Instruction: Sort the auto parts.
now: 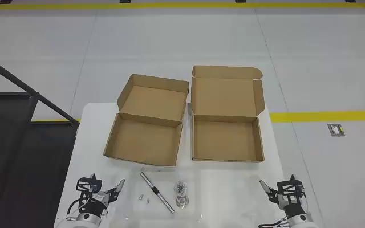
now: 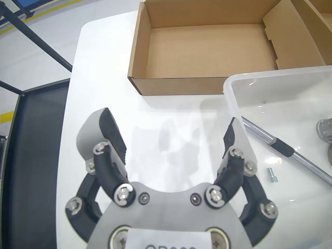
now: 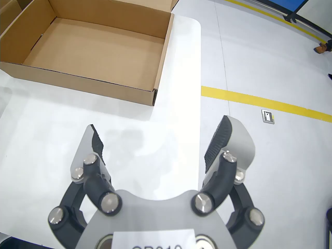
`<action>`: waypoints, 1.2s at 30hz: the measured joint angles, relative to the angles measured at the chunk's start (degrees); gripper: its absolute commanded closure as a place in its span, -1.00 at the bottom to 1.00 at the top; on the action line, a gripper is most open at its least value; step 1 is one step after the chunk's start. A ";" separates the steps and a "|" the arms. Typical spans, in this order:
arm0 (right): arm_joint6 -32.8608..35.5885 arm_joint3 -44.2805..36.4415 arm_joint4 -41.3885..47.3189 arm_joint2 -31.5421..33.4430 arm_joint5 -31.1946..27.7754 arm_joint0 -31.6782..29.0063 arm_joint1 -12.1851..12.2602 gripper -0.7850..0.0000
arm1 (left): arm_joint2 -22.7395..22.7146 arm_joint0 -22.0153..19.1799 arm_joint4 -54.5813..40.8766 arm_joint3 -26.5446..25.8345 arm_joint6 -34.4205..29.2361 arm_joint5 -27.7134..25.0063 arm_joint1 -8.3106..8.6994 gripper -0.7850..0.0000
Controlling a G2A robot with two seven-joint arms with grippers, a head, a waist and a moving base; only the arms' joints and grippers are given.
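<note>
The left gripper (image 2: pixel 168 116) hangs just outside the clear tray (image 2: pixel 280 71), off its left wall. Its fingers are spread wide with nothing between them. The right gripper (image 3: pixel 157 122) sits well off the tray's right side, over bare table (image 1: pixel 91 142), also released and empty.

All the parts lie inside the tray. A thin metal rod (image 2: pixel 285 149) with a short dark sleeve along it runs slantwise, from near the tray's far-left corner toward the middle of its near side. Its long axis therefore crosses the line between the left fingers at an angle. Two small bolts (image 1: pixel 145 199) lie by the rod on the side of the tray's left wall, closest to the left gripper. A couple of round, silvery toothed pieces (image 1: pixel 181 194) rest beyond the rod, toward the tray's right wall.

The left arm looks clearly nearer to every part. It would probably need to clear the wall and turn its wrist to close across the rod.

Beyond the tray's far wall stand two open cardboard boxes, the left box (image 1: pixel 145 142) and the right box (image 1: pixel 227 139), both with nothing in them. The sorting appears not yet begun.
</note>
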 measured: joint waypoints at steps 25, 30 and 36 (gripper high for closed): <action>3.26 -20.51 -37.06 -17.63 -13.03 1.24 0.17 -1.00 | -7.18 6.81 -11.59 -0.45 15.74 -7.72 -0.33 -1.00; 3.12 -20.46 -36.33 -17.50 -12.50 1.24 0.17 -1.00 | -7.14 6.77 -11.53 -0.45 15.65 -7.73 -0.32 -1.00; 3.09 -20.48 -36.37 -17.52 -12.51 1.25 0.17 -1.00 | -7.14 6.77 -11.53 -0.45 15.65 -7.72 -0.32 -1.00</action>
